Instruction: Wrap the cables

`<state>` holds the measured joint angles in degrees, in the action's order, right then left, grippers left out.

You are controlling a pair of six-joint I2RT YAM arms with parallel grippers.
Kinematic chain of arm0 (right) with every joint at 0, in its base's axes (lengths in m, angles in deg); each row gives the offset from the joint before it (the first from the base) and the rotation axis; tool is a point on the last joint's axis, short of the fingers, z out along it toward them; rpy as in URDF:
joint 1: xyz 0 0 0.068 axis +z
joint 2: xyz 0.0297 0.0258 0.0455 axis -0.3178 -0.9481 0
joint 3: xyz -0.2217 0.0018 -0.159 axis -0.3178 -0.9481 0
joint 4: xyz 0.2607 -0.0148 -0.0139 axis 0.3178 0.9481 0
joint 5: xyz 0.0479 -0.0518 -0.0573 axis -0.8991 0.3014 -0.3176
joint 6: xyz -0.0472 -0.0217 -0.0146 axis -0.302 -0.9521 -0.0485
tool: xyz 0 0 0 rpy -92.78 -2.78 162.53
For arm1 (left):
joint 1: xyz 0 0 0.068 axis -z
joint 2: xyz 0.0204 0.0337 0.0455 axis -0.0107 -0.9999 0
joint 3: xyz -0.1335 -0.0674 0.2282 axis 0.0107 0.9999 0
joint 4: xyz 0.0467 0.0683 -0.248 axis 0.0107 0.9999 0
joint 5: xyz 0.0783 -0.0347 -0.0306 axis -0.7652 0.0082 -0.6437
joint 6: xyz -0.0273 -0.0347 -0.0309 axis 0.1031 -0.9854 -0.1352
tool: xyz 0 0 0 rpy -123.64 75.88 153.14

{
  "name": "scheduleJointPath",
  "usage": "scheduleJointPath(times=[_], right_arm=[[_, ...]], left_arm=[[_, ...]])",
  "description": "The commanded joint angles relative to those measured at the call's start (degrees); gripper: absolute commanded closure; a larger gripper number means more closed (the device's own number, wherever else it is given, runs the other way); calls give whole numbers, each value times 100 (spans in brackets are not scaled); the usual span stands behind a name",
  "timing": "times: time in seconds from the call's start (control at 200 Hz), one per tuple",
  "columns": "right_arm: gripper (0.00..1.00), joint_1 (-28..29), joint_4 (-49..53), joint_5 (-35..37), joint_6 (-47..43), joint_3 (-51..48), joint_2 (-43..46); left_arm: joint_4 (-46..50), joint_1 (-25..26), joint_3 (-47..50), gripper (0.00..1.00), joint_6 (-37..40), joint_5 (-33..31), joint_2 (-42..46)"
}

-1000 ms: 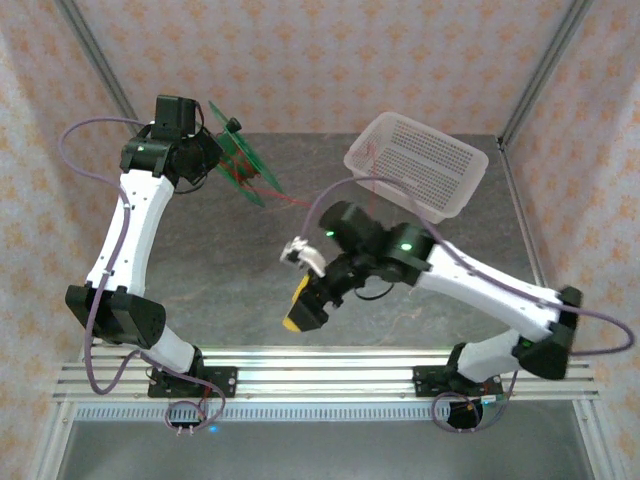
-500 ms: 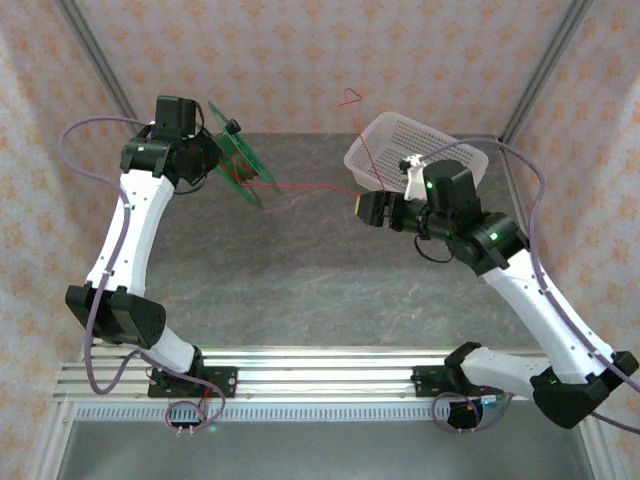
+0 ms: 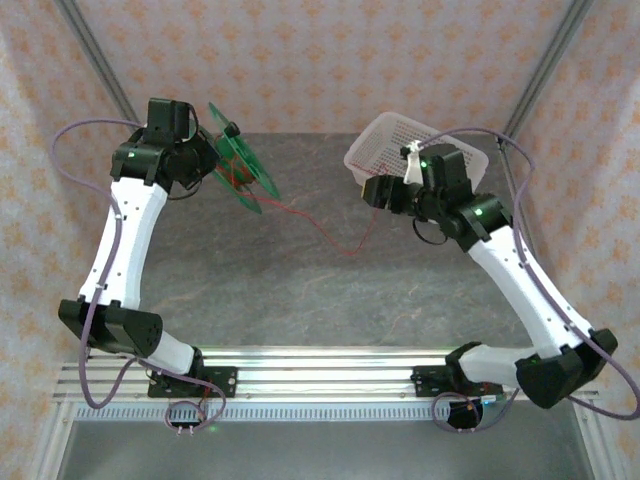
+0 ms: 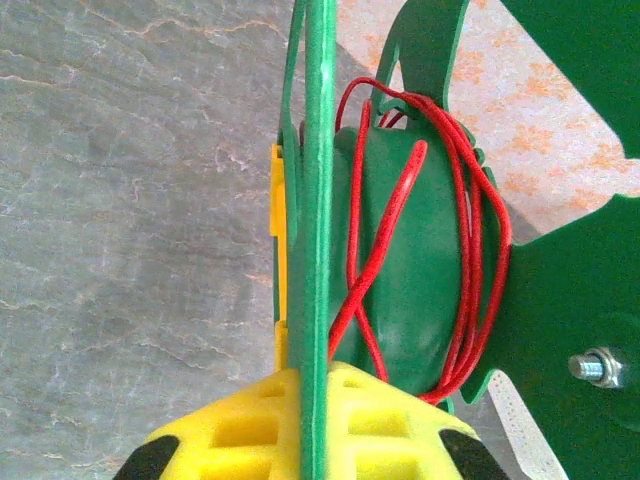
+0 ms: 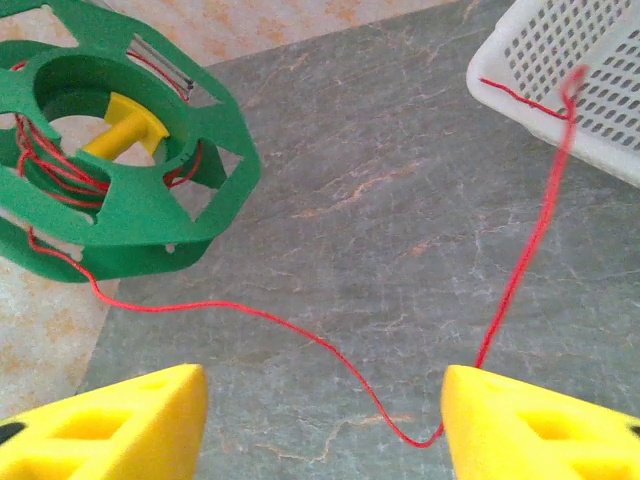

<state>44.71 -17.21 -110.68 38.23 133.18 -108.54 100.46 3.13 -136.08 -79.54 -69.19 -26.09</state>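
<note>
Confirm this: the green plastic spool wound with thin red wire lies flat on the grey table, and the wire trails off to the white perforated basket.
One error: the green plastic spool does not lie flat on the grey table; the left gripper holds it on edge by one flange, as the left wrist view shows. The thin red wire does trail off to the white perforated basket.

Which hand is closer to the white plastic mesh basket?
Right. The right hand hovers beside the white mesh basket; the left hand is across the table, gripping the green plastic reel.
</note>
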Motion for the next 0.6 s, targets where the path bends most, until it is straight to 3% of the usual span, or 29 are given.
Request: scheduleJointPath(times=[0.0,0.225,0.385,0.41,0.501,0.591], right_arm=[[40,-51,-152,-85,-152,196,-193],[38,-126,-113,166,-83,91,-246],[42,-162,-170,210,-60,11,-380],[45,-165,-204,184,-52,-10,-406],[77,-165,-266,62,-13,-7,-478],[96,-167,-296,46,32,-11,-448]], left_arm=[[-273,-8,-12,100,73,140,283],[-291,-7,32,100,82,149,328],[-342,-10,50,100,49,196,338],[-342,-6,50,100,50,202,339],[-347,-9,41,100,49,216,351],[-320,-7,20,100,58,211,346]])
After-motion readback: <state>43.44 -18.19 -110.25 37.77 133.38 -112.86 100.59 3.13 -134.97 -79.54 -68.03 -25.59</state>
